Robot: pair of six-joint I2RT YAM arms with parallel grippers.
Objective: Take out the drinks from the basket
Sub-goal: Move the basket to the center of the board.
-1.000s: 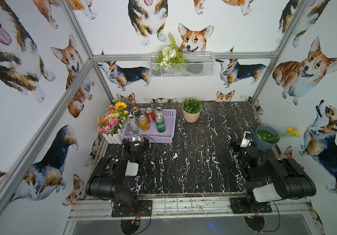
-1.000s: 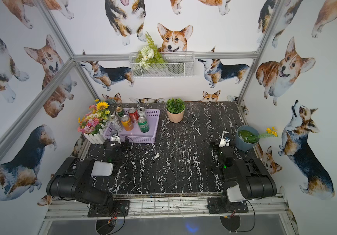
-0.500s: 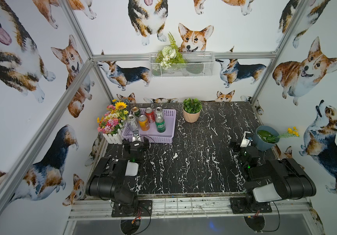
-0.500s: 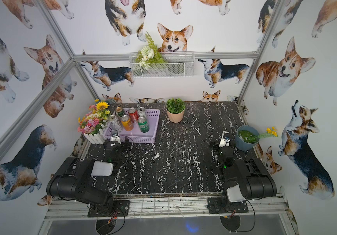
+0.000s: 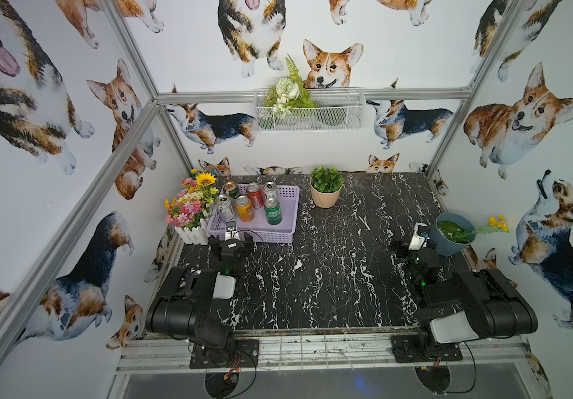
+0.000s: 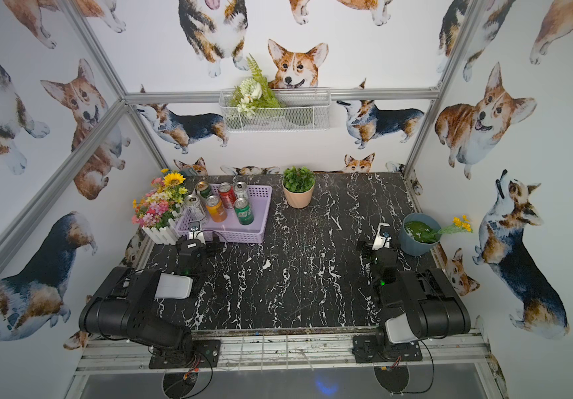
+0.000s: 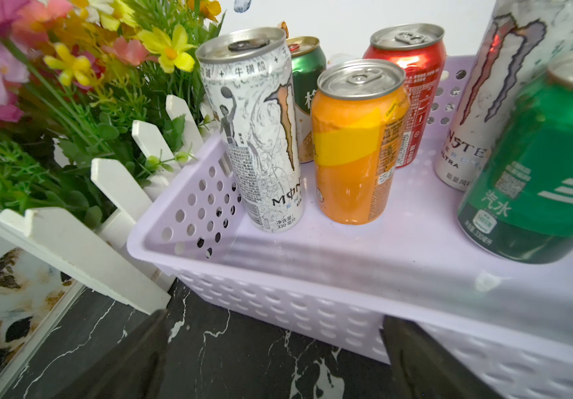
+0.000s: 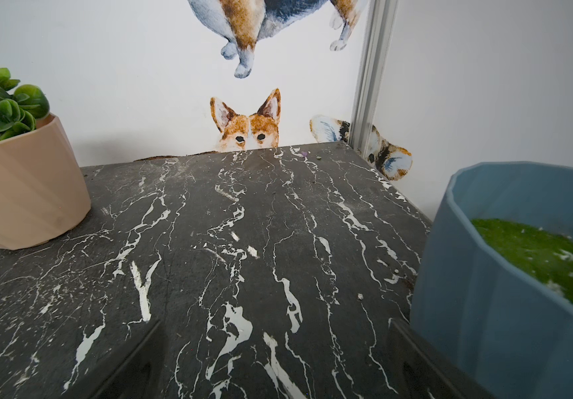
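The left gripper (image 7: pixel 274 319), jaws wide and empty, sits just short of the near wall of the purple basket (image 7: pixel 278 273), likely staged to reach for the closest tall silver can (image 7: pixel 261 138). The right gripper (image 8: pixel 276 326), also wide and empty, rests well apart beside a blue pot (image 8: pixel 485 293). All six cans (image 5: pixel 255 197) stand upright inside the basket, silver tops up, bunched toward the flowers (image 5: pixel 191 203).

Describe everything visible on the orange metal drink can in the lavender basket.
The orange metal drink can is a short cylinder with a silver top, pull tab flat, and a yellow band plus small print on its side. It stands upright on the floor of the lavender perforated plastic basket, beside the slim white-and-silver can, with the red can behind it; contact with either is unclear. Nothing grips it.
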